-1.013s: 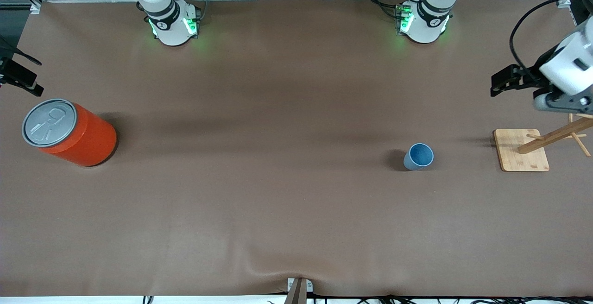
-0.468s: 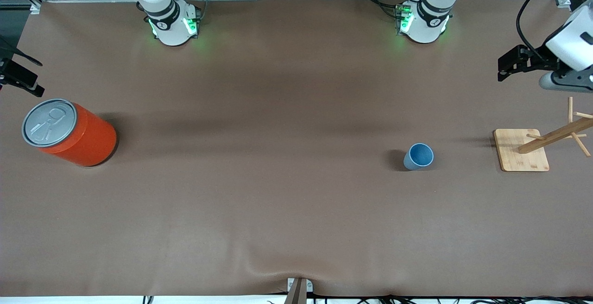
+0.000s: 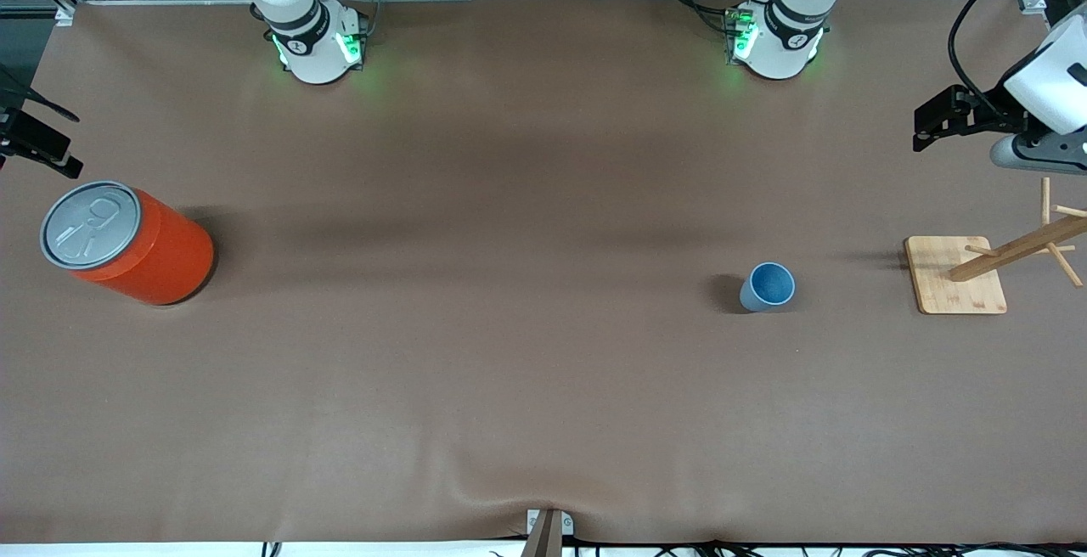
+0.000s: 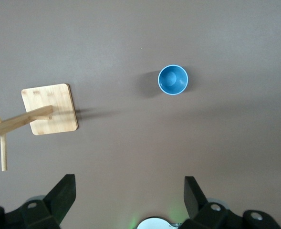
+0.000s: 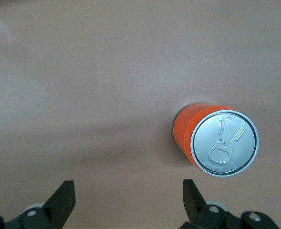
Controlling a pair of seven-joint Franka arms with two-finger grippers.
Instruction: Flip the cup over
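Observation:
The cup (image 3: pixel 768 287) is small and light blue. It stands upright on the brown table (image 3: pixel 509 370) with its mouth up, showing its darker blue inside. It also shows in the left wrist view (image 4: pixel 173 79). My left gripper (image 4: pixel 129 188) is open and empty, high in the air over bare table at the left arm's end, well apart from the cup. My right gripper (image 5: pixel 126 191) is open and empty, high over bare table at the right arm's end, beside the orange can (image 5: pixel 216 140).
The large orange can (image 3: pixel 127 243) with a grey lid stands at the right arm's end. A wooden peg stand (image 3: pixel 955 274) with a square base stands beside the cup toward the left arm's end; it also shows in the left wrist view (image 4: pixel 49 109).
My left arm's hand has moved from over the wooden stand toward the robots' edge of the table, then nearly stopped. The cup, the can and the right arm have not moved.

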